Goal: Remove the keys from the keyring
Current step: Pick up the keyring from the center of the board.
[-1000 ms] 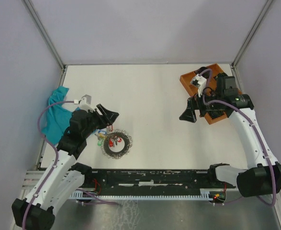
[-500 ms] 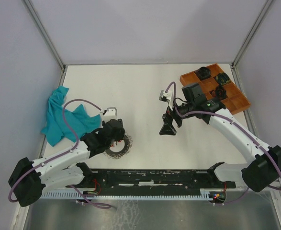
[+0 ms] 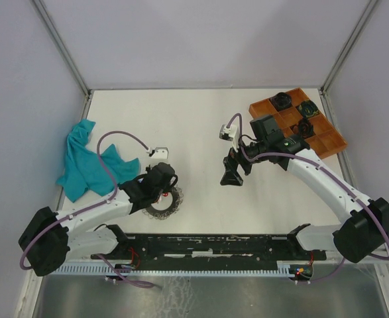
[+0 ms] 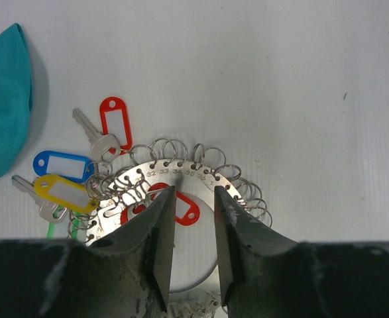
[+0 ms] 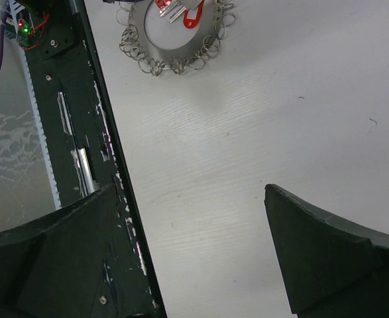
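Left gripper [image 4: 189, 242] is set down over the keyring [image 4: 181, 173], a large silver-grey flat ring fringed with small wire loops. The keyring is lying flat at the front-left of the white table [image 3: 207, 126]. Jaws are kept a narrow gap apart. A red plastic tag [image 4: 185, 209] is seen in that gap, but nothing is seen pinched. Right gripper [image 5: 189, 192] is spread wide with nothing between, and is held over mid-table, well apart from the keyring.

Small silver keys [image 4: 100, 138] with red, blue [image 4: 65, 164] and yellow [image 4: 65, 192] plastic tags are fanned at the ring's left side.

Risks, as judged:
- The plate could be clamped along with the tag, so the whole keyring would be lifted.
- The ring is not pinned, so it could be dragged by any pull.
- A wire loop could be snagged on a fingertip.

The table is matte and bare mid-field. A crumpled teal cloth [image 3: 81, 162] is seen at the left and an orange compartment tray [image 3: 330, 140] at the far right. The cell is enclosed by plain pale walls.
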